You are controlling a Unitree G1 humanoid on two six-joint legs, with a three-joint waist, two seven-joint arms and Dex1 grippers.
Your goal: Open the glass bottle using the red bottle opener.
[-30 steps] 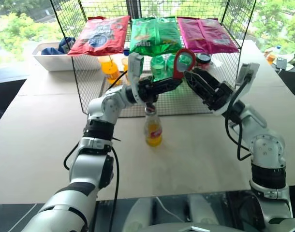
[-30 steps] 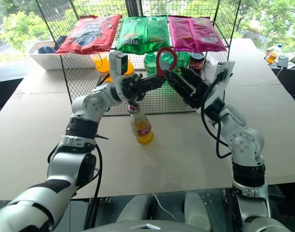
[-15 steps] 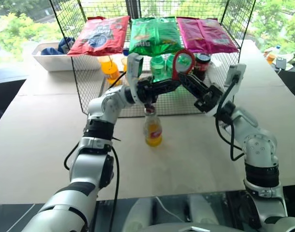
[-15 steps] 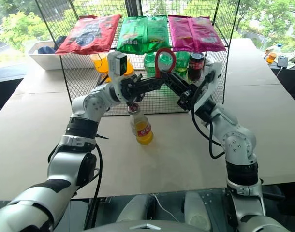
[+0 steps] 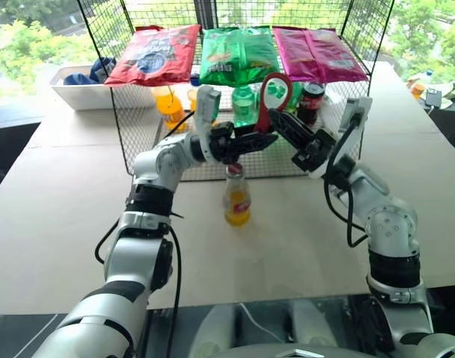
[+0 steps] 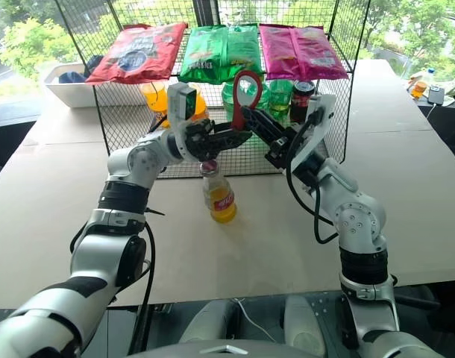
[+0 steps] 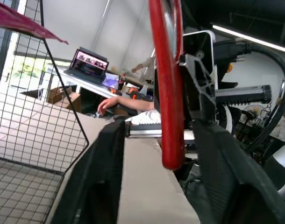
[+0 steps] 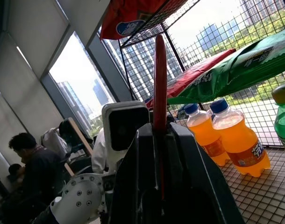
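Standing upright on the bare tabletop [image 5: 78,224], just in front of the wire rack [image 5: 138,142], the glass bottle [image 5: 236,195] has open table on both its sides and toward the near edge. Its cap sits directly below the left gripper [image 5: 250,142], whose black fingers are spread apart, with the handle end of the red bottle opener [image 5: 272,97] between them; from the left wrist view the red handle seems not to press on either finger, though this is hard to judge. The right gripper [image 5: 276,123] is clenched on the opener's handle, and the round ring head stands up above both grippers, in front of the rack's lower shelf. Behind, the rack closes the space: on top of it lie three snack bags, red [image 5: 154,54], green [image 5: 239,54] and pink [image 5: 319,54]; their printing is too small to read. Under them stand orange plastic bottles [image 8: 238,142] with blue caps, green bottles [image 5: 244,101] and a dark can [image 5: 312,95]. The bottle's label is red with some white, its letters not readable. A white tray [image 5: 74,88] stands left of the rack. The table runs wide and free to the left and right edges.
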